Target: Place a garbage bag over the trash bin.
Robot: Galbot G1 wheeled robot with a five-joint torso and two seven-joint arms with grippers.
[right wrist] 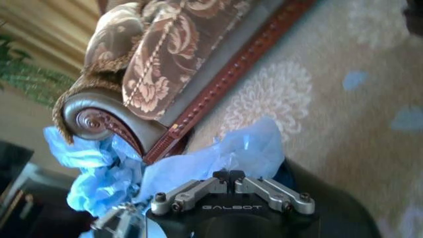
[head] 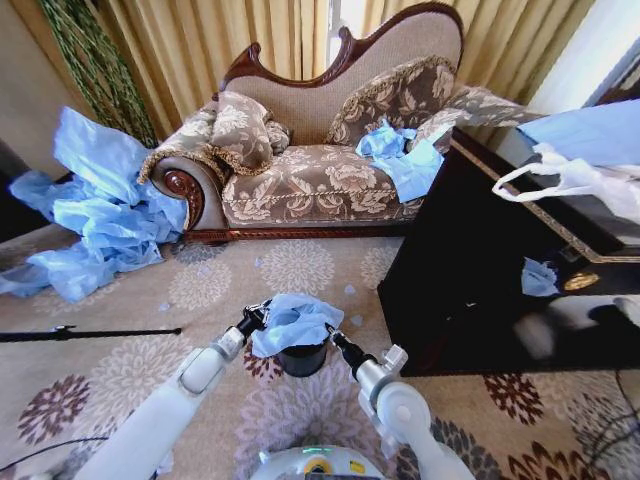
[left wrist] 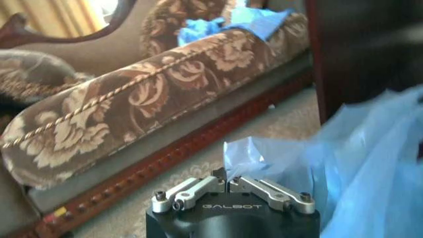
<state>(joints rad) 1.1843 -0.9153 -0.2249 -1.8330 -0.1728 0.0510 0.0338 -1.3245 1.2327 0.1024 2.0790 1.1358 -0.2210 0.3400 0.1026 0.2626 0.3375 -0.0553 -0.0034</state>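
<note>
Floor: beige rug (head: pixel 300 270) with flower medallions. Trash bin (head: pixel 303 359) stands on it, garbage bag (head: pixel 293 321) draped over its top. Heap of blue bags (head: pixel 95 225) at left, sofa (head: pixel 320 180) behind, dark cabinet (head: pixel 470 270) at right, thin black rod (head: pixel 90 333) lying flat

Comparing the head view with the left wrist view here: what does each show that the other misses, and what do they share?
Head view alone: the black bin on the rug, the right gripper beside it, a blue bag heap on the floor, a white bag on the dark cabinet.

Left wrist alone: the left gripper's fingers shut on a pinch of film.

Both: the garbage bag, the left gripper, the sofa.
</note>
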